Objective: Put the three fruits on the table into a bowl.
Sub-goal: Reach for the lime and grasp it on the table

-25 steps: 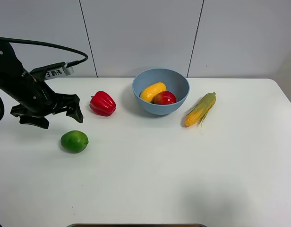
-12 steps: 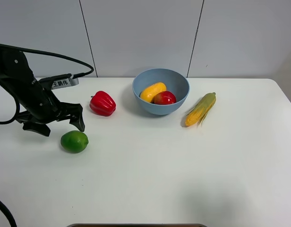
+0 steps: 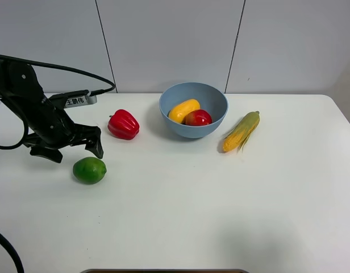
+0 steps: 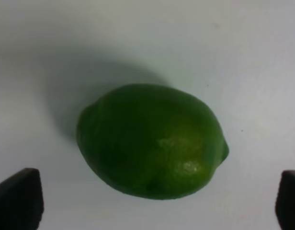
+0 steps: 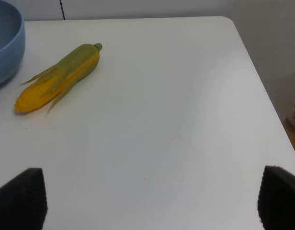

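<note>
The left gripper (image 3: 73, 150) stood wide open and held nothing; in its wrist view the two dark fingertips (image 4: 18, 199) showed only at the outer edges of the picture, far apart. The lime (image 4: 152, 141) lay on the table just ahead of the gap between them, centred, with bare white surface on either side and touching neither finger. From the high camera the same gripper hung just behind the lime (image 3: 89, 170) and a little toward the left edge of the table (image 3: 220, 199), pointing down at it, with one finger close above the fruit's far side; how high the tips stood above the tabletop could not be told. The red bell pepper (image 3: 123, 124) sat near the gripper, further back and toward the middle, apart from the lime. Beyond the pepper stood the light-blue bowl (image 3: 193, 85), well apart from the lime, and inside it the yellow-orange mango (image 3: 183, 110) lay against the round red fruit (image 3: 198, 118). The corn cob (image 3: 241, 131) lay on the table just beside the bowl on its right. The right gripper (image 5: 152, 206) was out of the high view; its wrist view showed its fingertips spread wide over bare table, gripping nothing, with the corn and the bowl's edge further off.
</note>
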{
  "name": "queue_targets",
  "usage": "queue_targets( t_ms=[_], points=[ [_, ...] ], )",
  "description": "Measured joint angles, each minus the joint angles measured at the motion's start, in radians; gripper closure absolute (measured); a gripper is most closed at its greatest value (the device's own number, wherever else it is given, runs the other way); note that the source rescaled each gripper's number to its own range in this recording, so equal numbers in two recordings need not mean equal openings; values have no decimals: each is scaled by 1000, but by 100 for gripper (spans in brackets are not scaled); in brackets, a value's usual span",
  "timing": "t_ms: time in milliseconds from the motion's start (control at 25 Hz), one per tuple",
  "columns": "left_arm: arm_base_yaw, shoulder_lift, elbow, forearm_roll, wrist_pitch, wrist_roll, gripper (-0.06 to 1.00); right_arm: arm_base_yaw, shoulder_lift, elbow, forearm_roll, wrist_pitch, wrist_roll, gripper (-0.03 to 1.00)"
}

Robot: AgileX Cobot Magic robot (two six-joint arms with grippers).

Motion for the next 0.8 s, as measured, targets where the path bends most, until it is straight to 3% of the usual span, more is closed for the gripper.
queue_targets(
  t_ms=[800],
  points=[
    [0, 112, 0, -17, -54, 76, -6, 0, 0, 0, 0, 0, 0, 27]
  ],
)
